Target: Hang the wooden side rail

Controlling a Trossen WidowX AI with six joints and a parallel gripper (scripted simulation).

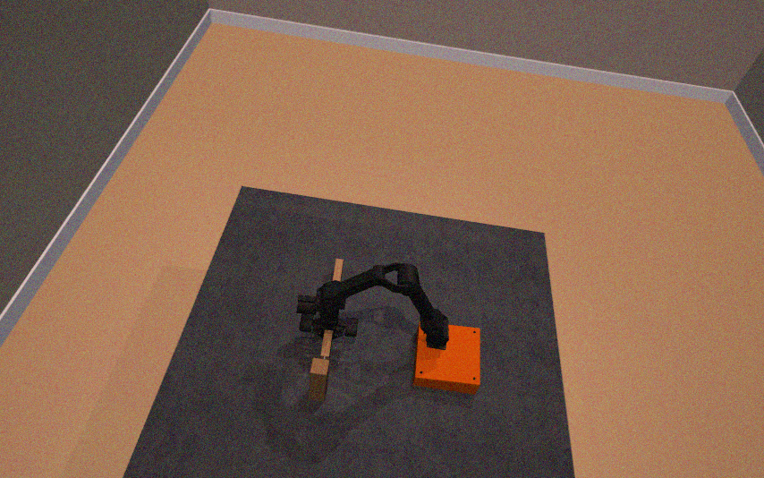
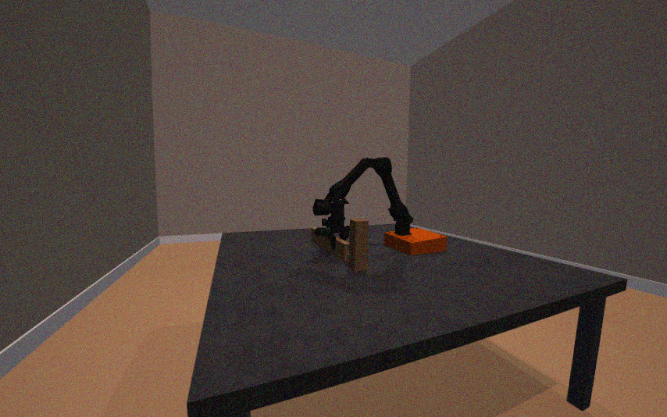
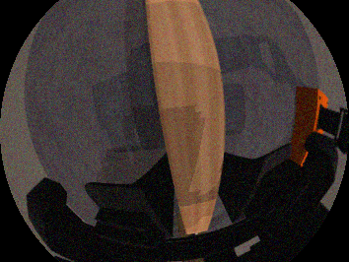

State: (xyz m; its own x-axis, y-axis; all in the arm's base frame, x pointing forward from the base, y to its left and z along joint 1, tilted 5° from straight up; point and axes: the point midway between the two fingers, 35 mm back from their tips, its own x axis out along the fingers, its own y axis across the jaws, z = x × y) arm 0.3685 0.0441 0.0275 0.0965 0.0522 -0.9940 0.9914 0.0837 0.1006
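Note:
The wooden side rail (image 1: 326, 345) (image 2: 321, 240) (image 3: 189, 89) runs as a long light plank toward the headboard post. The post (image 1: 318, 384) (image 2: 358, 245) stands upright at the rail's near end. A thin bright bit shows in the small gap between rail end and post in the top view; whether the hooks are on the pins cannot be seen, and the slot and pins are hidden. My gripper (image 1: 328, 330) (image 2: 333, 240) (image 3: 185, 152) points down and is shut on the rail, nearer its post end. Whether the far end touches the table is too small to tell.
The orange base block (image 1: 450, 361) (image 2: 415, 243) (image 3: 305, 118) carries the arm, right of the rail and post in the top and exterior views. The arm arches over from it. The dark table (image 1: 479, 270) (image 2: 383, 315) lies under everything.

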